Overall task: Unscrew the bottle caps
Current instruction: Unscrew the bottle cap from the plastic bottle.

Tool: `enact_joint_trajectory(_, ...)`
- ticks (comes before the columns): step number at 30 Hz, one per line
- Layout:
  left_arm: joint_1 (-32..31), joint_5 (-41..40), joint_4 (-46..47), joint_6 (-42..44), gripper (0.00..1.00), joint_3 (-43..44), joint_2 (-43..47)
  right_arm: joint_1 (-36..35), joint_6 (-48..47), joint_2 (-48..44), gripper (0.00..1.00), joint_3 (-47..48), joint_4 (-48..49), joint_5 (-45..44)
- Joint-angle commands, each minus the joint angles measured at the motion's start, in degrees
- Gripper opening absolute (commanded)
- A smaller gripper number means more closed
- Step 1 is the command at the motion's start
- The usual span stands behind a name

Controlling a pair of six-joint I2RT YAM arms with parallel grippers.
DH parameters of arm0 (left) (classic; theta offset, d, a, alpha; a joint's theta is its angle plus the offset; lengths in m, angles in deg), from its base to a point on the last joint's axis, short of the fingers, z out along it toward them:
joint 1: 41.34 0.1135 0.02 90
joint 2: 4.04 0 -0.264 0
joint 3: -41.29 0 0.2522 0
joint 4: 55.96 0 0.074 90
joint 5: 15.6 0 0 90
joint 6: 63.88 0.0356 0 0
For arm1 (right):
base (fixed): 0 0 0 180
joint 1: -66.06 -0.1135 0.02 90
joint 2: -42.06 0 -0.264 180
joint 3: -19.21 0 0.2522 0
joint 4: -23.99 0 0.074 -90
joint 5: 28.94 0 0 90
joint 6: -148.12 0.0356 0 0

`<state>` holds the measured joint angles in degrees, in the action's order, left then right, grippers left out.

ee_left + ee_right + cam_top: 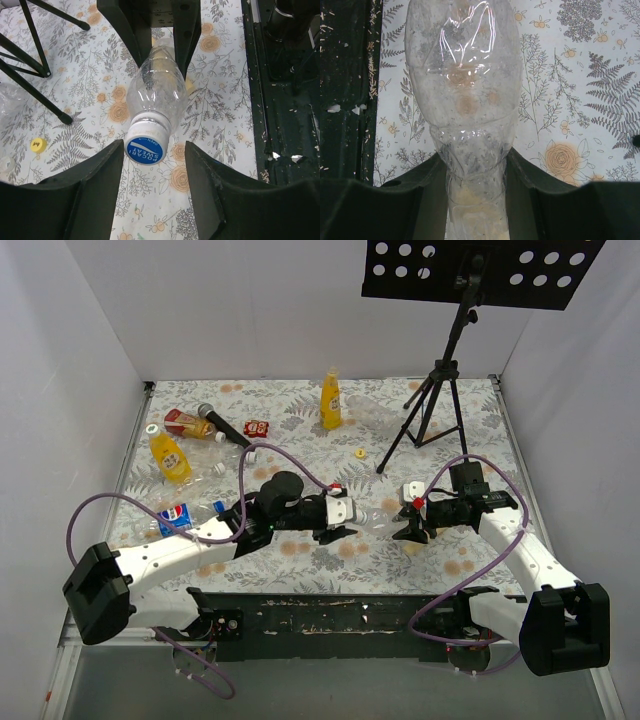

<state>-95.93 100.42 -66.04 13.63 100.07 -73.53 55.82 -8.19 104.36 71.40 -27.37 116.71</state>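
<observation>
A clear bottle [378,519] is held level above the flowered cloth between my two grippers. My right gripper [475,160] is shut on its lower body [470,150], which is squeezed between the fingers; in the left wrist view those fingers [186,30] clamp the bottle [157,87] from the far side. Its white bottle cap [146,145] with a blue printed top points at my left gripper [154,162]. That gripper is open, with the cap at its fingertips. The cap lies close against the left finger [95,185], and a gap shows on the right side.
A loose yellow cap [38,145] lies on the cloth. A yellow bottle [330,400] stands at the back; another [170,456] lies at the left with a red-labelled bottle [188,424], a blue-labelled one [180,515] and a black microphone [222,424]. A tripod stand [435,400] rises at the right.
</observation>
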Motion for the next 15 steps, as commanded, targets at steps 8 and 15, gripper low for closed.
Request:
enact_joint_trajectory(8, 0.10, -0.09, 0.27, -3.41, 0.17, 4.11, -0.99, 0.04, -0.93, 0.45, 0.11, 0.15, -0.89, 1.47)
enact_joint_trajectory(15, 0.10, -5.35, -6.64, -24.11, 0.00, 8.85, -1.61, 0.04, -0.93, 0.63, 0.11, 0.15, -0.89, 1.38)
